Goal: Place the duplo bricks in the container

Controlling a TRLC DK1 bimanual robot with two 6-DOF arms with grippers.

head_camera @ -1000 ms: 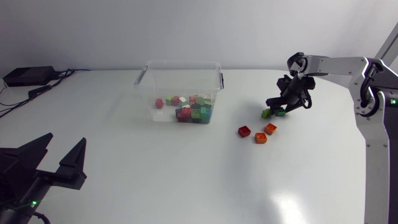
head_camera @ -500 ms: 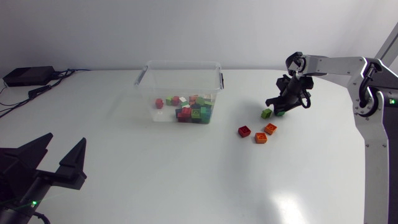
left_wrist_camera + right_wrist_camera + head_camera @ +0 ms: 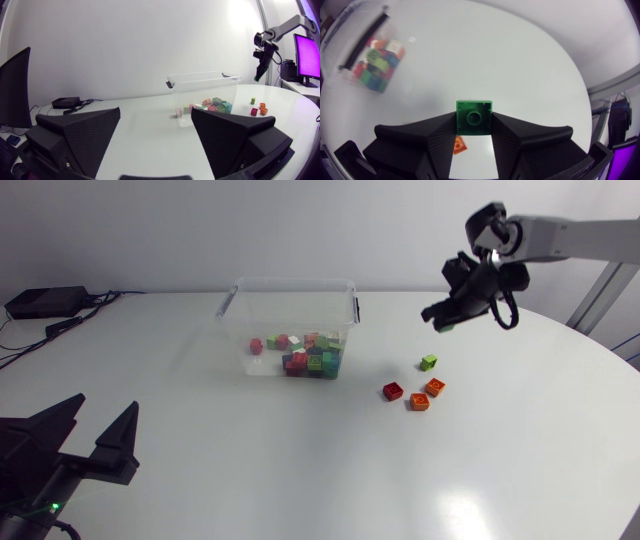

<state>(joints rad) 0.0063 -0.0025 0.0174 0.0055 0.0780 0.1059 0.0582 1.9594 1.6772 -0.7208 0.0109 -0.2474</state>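
My right gripper (image 3: 443, 318) hangs high over the table's right half, shut on a dark green brick (image 3: 474, 118) that fills the gap between its fingers; the same green brick (image 3: 446, 326) peeks out below the fingers in the head view. Below it on the table lie a light green brick (image 3: 428, 362), a red brick (image 3: 393, 391) and two orange bricks (image 3: 434, 387) (image 3: 419, 402). The clear container (image 3: 290, 302) stands at the table's middle back with several coloured bricks inside. My left gripper (image 3: 85, 442) rests open at the front left corner, holding nothing.
A black box with cables (image 3: 40, 302) lies at the far left back of the table. The container (image 3: 357, 55) shows far ahead of the right gripper, off to one side.
The right gripper closed on the dark green brick beside the light green one and lifted it well above the table. The left arm stayed still.
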